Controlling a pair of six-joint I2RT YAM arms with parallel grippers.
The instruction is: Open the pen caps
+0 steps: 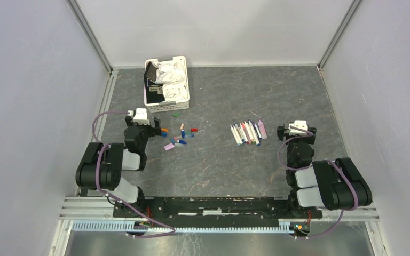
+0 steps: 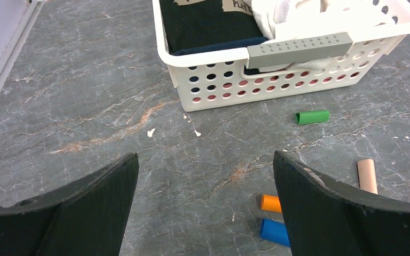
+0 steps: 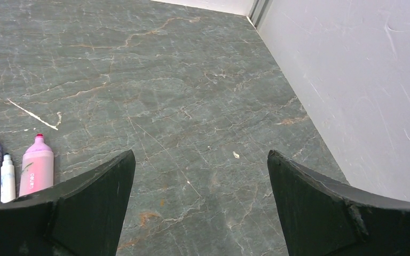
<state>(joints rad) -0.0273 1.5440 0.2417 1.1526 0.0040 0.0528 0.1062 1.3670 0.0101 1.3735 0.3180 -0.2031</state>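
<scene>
The left gripper (image 2: 204, 156) stood wide open with nothing in it, just beside the scattered caps (image 1: 182, 134) (a green cap (image 2: 312, 117) lay apart, near the basket (image 1: 166, 104)). Further right the pens (image 1: 247, 132) lay in a tidy row, tips bare as far as could be seen, so the job looked all but done. The right gripper (image 3: 200, 153), just beyond them, gaped equally empty. Everything rested on a dark marbled table (image 1: 219, 170), boxed in by plain pale walls (image 1: 26, 80).
</scene>
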